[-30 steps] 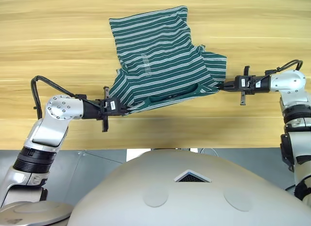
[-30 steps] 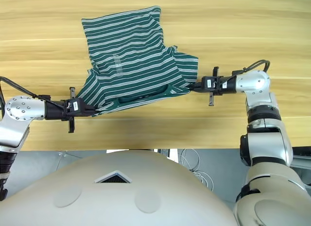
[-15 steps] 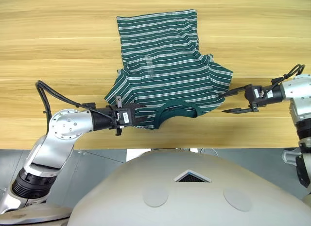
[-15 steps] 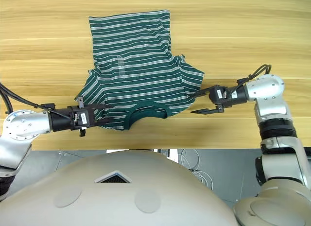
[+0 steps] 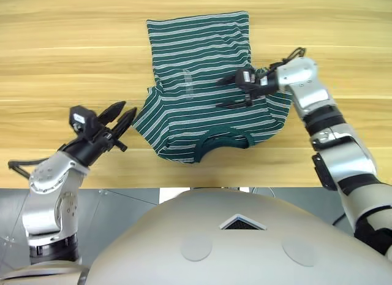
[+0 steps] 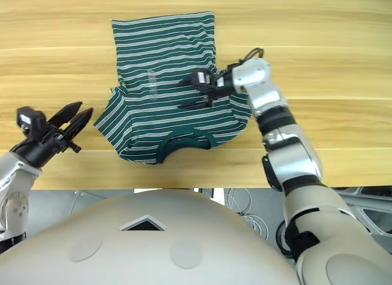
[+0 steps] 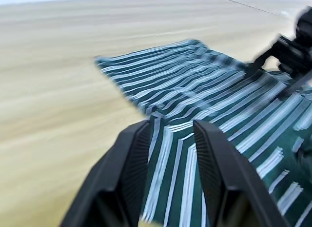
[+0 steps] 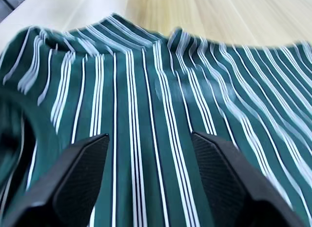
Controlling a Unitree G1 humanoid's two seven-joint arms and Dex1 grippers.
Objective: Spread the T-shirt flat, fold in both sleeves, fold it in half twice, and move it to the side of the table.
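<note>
The left gripper (image 5: 127,108) hangs released, its two black fingers (image 7: 131,168) spread with nothing between them. It is raised well above bare wood close to the table's near edge, just off the T-shirt's left side and apart from the cloth, its tips pointing toward the spread-out left sleeve (image 5: 147,116).

The right gripper (image 5: 220,94) is also released. Its fingers (image 8: 80,178) are parted wide above the right-hand middle of the shirt, over the striped fabric, and grasp nothing. Whether the tips touch the cloth cannot be told.

The green, white-striped T-shirt (image 5: 196,58) lies on the wooden table (image 5: 55,46) with its dark collar (image 5: 223,138) toward the robot. The collar end sits near the table's front edge, with a narrow strip of wood between them. This near part is rumpled: the shoulders are wrinkled, but the right sleeve (image 5: 278,110) is spread outward under the right forearm. Farther out the body lies smoother, ending in a nearly straight hem (image 5: 199,18).

Broad open wood runs to the left and right of the shirt, and a further band lies beyond the hem.
</note>
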